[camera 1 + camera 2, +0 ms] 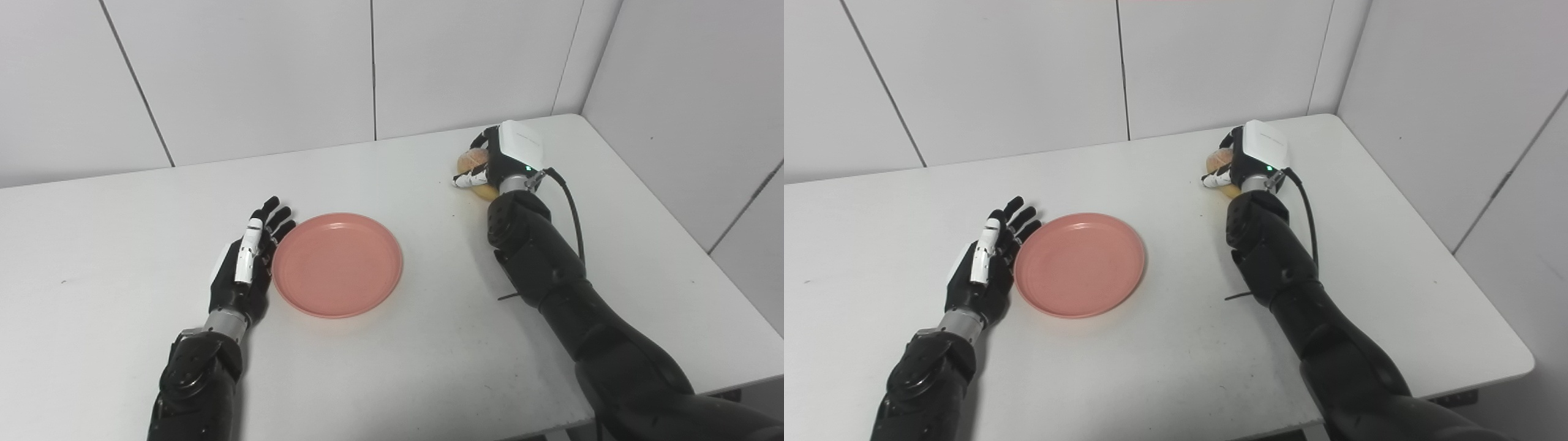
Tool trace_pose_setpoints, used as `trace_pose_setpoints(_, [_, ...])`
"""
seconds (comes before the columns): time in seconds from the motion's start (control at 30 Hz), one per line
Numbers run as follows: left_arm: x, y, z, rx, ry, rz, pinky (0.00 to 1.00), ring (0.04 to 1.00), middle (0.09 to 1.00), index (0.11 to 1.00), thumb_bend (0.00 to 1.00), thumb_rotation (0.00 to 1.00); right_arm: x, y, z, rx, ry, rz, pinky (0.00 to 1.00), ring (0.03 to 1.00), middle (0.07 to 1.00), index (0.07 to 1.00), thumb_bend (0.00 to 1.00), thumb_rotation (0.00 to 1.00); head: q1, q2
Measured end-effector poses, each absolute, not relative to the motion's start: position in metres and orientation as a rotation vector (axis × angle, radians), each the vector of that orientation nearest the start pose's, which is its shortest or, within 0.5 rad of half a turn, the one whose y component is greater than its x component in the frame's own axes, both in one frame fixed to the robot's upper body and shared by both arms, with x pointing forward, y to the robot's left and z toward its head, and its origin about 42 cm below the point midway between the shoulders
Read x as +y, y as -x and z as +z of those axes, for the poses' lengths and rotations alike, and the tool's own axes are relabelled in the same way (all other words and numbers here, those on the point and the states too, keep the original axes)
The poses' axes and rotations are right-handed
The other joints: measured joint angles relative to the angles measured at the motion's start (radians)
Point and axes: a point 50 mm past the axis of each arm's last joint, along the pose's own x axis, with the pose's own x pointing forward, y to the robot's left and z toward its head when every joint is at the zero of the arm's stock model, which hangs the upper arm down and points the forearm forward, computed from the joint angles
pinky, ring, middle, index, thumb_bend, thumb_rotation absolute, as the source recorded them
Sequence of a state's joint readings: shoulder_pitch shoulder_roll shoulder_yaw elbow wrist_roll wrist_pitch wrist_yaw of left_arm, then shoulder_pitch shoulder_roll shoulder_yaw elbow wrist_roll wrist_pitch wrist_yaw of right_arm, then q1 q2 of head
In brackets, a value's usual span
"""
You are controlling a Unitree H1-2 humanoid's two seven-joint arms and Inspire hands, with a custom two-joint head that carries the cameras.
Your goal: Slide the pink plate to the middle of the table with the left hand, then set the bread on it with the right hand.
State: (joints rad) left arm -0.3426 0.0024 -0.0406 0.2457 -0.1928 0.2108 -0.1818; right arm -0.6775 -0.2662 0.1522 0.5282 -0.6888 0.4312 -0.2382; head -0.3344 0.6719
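Toward the far right corner of the worktop, my right hand [497,164] has its fingers curled around the bread [473,162]. If that grip is shallow, the bread could slip during the carry. Nearer the middle, the pink plate [337,264] sits empty, my left hand [245,264] spread flat against its left rim.

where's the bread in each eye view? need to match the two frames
Left eye view: the bread is right of centre in the upper half, mostly covered by the right hand whose fingers wrap it.
Right eye view: the bread is just right of centre, upper half, under the same hand.
Shared landmark: the pink plate, lower left of the bread in both views, beside the open left hand.
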Motion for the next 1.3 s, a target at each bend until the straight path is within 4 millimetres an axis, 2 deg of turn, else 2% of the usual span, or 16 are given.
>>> trace_pose_setpoints(0.13, [0.158, -0.387, 0.125, 0.124, 0.165, -0.33, 0.92, 0.925, 0.934, 0.928, 0.33, 1.0, -0.263, -0.479, 0.222, 0.034, 1.056, -0.309, 0.28, 0.364, 0.43, 0.534, 0.52, 0.0, 0.015, 0.0])
trace_pose_setpoints(0.4, [0.153, -0.388, 0.125, 0.123, 0.155, -0.326, 0.92, 0.93, 0.937, 0.93, 0.33, 1.0, -0.24, -0.465, 0.256, -0.05, 1.054, -0.22, 0.28, 0.371, 0.436, 0.534, 0.52, 0.0, 0.07, 0.005])
trace_pose_setpoints(0.6, [0.148, -0.387, 0.125, 0.125, 0.15, -0.324, 0.92, 0.936, 0.943, 0.941, 0.33, 1.0, -0.201, -0.447, 0.276, -0.143, 1.052, -0.116, 0.27, 0.356, 0.43, 0.539, 0.52, 0.0, 0.112, 0.011])
trace_pose_setpoints(0.67, [0.146, -0.388, 0.125, 0.125, 0.136, -0.321, 0.92, 0.934, 0.943, 0.94, 0.34, 1.0, -0.188, -0.441, 0.281, -0.172, 1.05, -0.077, 0.26, 0.347, 0.429, 0.546, 0.52, 0.0, 0.147, 0.015])
trace_pose_setpoints(0.73, [0.144, -0.388, 0.125, 0.125, 0.133, -0.316, 0.92, 0.932, 0.941, 0.937, 0.34, 1.0, -0.175, -0.434, 0.286, -0.204, 1.051, -0.047, 0.28, 0.366, 0.433, 0.544, 0.52, 0.0, 0.156, 0.017])
trace_pose_setpoints(0.87, [0.137, -0.388, 0.124, 0.117, 0.13, -0.298, 0.92, 0.926, 0.938, 0.932, 0.34, 1.0, -0.149, -0.423, 0.284, -0.237, 1.041, 0.025, 0.29, 0.377, 0.431, 0.539, 0.52, 0.0, 0.182, 0.028])
trace_pose_setpoints(1.0, [0.132, -0.388, 0.124, 0.116, 0.135, -0.287, 0.92, 0.928, 0.941, 0.935, 0.34, 1.0, -0.127, -0.414, 0.27, -0.232, 1.029, 0.092, 0.29, 0.381, 0.437, 0.539, 0.52, 0.0, 0.219, 0.038])
trace_pose_setpoints(1.3, [0.124, -0.39, 0.125, 0.118, 0.146, -0.278, 0.94, 0.948, 0.957, 0.955, 0.34, 1.0, -0.11, -0.407, 0.258, -0.234, 1.046, 0.157, 0.29, 0.381, 0.433, 0.541, 0.52, 0.0, 0.274, 0.063])
